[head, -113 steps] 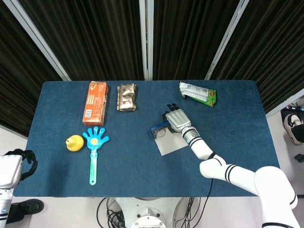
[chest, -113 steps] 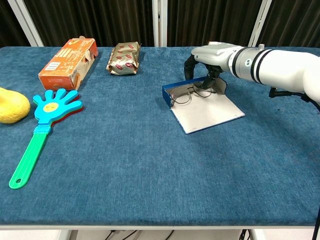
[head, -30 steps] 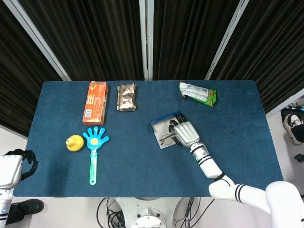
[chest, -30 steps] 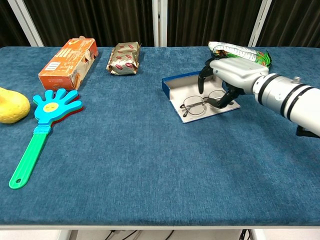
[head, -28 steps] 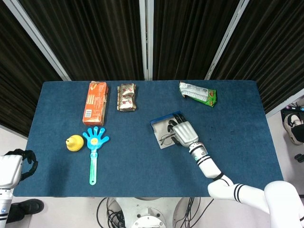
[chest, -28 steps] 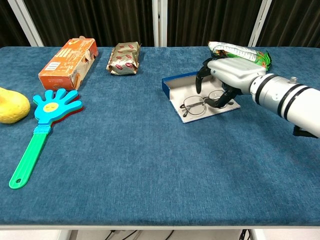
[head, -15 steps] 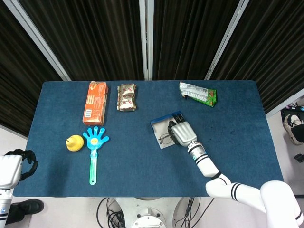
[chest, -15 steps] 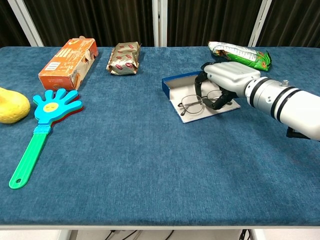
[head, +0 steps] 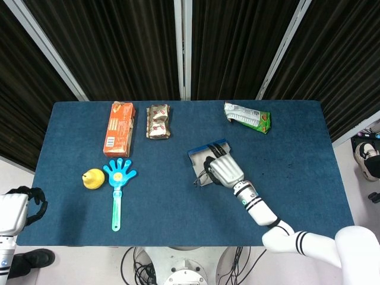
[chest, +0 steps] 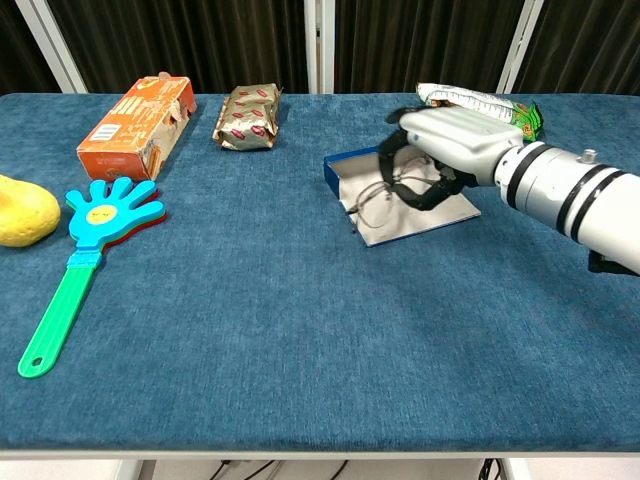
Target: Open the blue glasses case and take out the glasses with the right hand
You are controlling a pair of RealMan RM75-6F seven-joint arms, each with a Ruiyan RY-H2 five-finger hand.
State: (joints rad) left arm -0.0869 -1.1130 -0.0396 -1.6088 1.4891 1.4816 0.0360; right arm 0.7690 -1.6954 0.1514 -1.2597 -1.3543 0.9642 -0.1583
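You already had the blue glasses case (chest: 346,172) lying open on the table (chest: 300,330), so that half of the job looked done. Your right hand (chest: 445,140) had its fingers curled around the glasses (chest: 381,192), which were tilted up and mostly lifted just above the case's pale flap, so all that seemed left was carrying them clear. Your left hand (head: 22,200) hung off the table's left edge, fingers curled in on nothing.
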